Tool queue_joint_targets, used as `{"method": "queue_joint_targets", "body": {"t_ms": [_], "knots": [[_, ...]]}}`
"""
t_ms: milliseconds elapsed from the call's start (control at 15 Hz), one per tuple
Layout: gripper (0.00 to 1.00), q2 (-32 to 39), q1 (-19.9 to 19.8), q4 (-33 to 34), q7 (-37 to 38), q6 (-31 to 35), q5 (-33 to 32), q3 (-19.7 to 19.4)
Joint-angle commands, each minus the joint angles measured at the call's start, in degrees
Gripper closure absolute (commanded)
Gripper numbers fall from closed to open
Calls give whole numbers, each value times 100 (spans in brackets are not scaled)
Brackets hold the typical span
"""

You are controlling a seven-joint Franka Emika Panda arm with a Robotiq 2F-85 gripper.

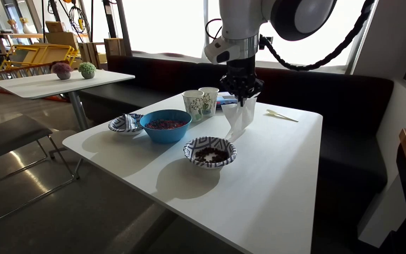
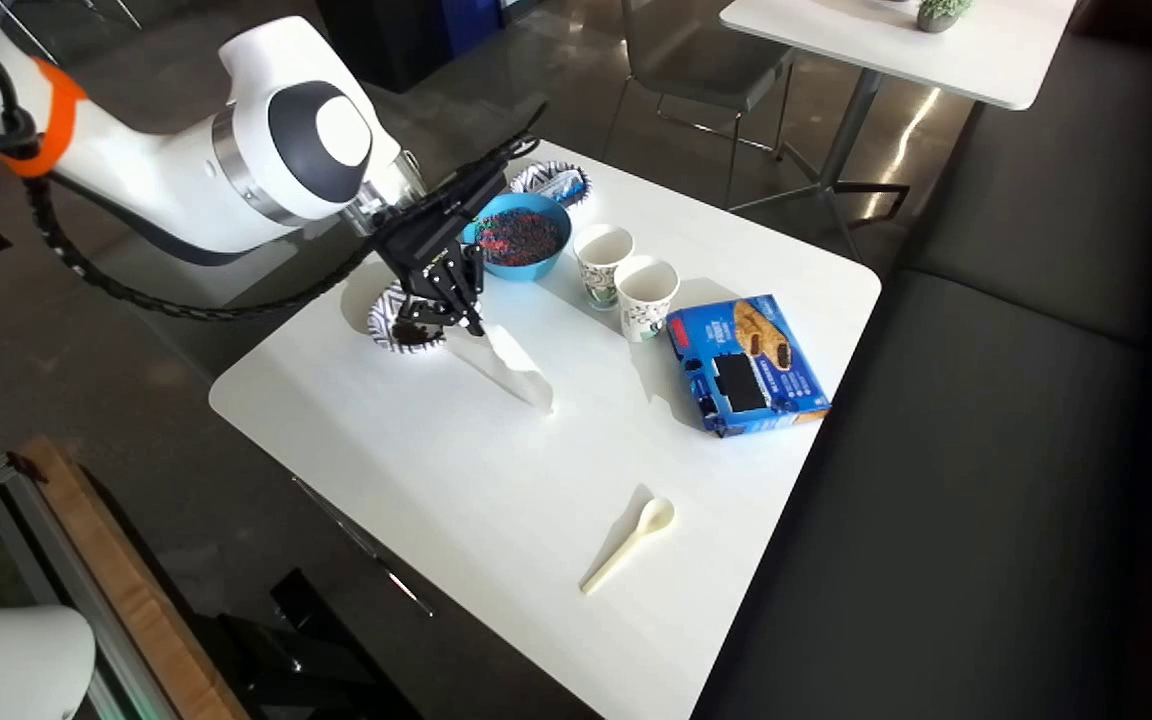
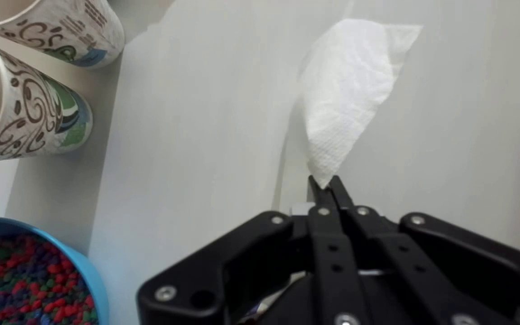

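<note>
White napkin [image 3: 348,76] hangs from the gripper [image 3: 323,183], over the table [image 1: 270,197], near a bowl of dark pieces [image 1: 210,142].
Jaws pinch one end, nearly touching; slow, steady movement should spare such thin paper.

In the wrist view, your two paper cups [image 3: 50,115] and the blue bowl [image 3: 99,286] run off the left edge — the bowl off the bottom too. How much of the white paper napkin [image 3: 350,85] lies between the fingertips of your gripper [image 3: 325,183] can't be made out. In an exterior view, the gripper covers part of the patterned paper bowl [image 2: 385,317]; its dark pieces [image 1: 220,154] are too small to name. The blue box [image 1: 226,100] is partly hidden behind the napkin — its print too blurred to read.
</note>
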Motion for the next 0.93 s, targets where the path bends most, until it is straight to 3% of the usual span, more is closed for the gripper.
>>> {"method": "queue_joint_targets", "body": {"t_ms": [0, 333, 400, 867], "knots": [[100, -217, -80, -33, 377, -532, -379, 286], [100, -297, -71, 72, 448, -1229, -580, 582], [100, -203, -235, 96, 310, -1009, -441, 641], [100, -214, -284, 170, 275, -1128, -498, 736]]}}
